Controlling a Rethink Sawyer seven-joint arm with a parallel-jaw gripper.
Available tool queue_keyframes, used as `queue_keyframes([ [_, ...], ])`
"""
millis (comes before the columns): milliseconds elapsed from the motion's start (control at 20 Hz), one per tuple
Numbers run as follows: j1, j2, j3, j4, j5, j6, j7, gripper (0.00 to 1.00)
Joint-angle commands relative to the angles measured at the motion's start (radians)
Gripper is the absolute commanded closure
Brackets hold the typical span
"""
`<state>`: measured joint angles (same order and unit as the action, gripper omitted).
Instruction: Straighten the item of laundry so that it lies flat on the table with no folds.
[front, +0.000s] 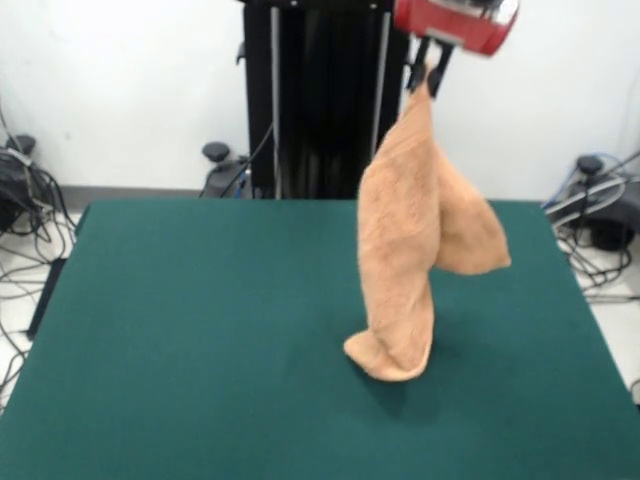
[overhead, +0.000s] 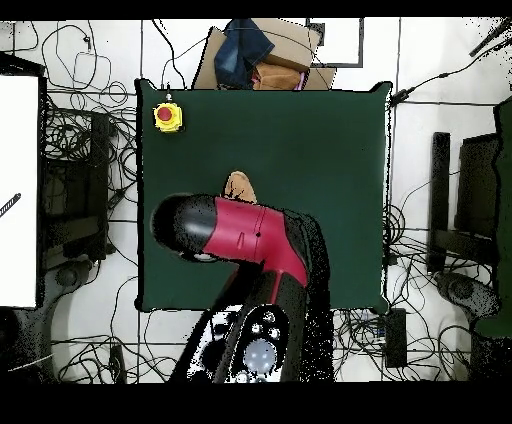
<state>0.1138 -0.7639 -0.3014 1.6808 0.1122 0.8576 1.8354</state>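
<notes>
Green table: pincer dangles peach towel, bottom crumpled.

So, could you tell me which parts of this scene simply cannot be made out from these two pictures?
- Overhead view: the arm covers nearly all of the towel; only a small piece shows.
- Front view: the towel hangs bunched from the gripper, so its inner folds, bands and tag are hidden.
- Front view: the top edge cuts off the arm above the gripper.
- Overhead view: the gripper lies under the arm.
- Front view: the table is cut by the bottom edge.
</notes>
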Motion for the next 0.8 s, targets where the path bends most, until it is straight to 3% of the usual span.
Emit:
queue_keyframes([
  [50, -0.038, -0.198, 0.066, 0.09, -0.047, 0.211, -0.091, 1.0],
  [300, -0.097, -0.244, 0.106, 0.153, -0.063, 0.173, -0.205, 1.0],
  [550, -0.162, -0.349, 0.138, 0.155, -0.078, 0.308, -0.327, 1.0],
  [800, -0.181, -0.345, 0.157, 0.15, -0.101, 0.297, -0.312, 1.0],
])
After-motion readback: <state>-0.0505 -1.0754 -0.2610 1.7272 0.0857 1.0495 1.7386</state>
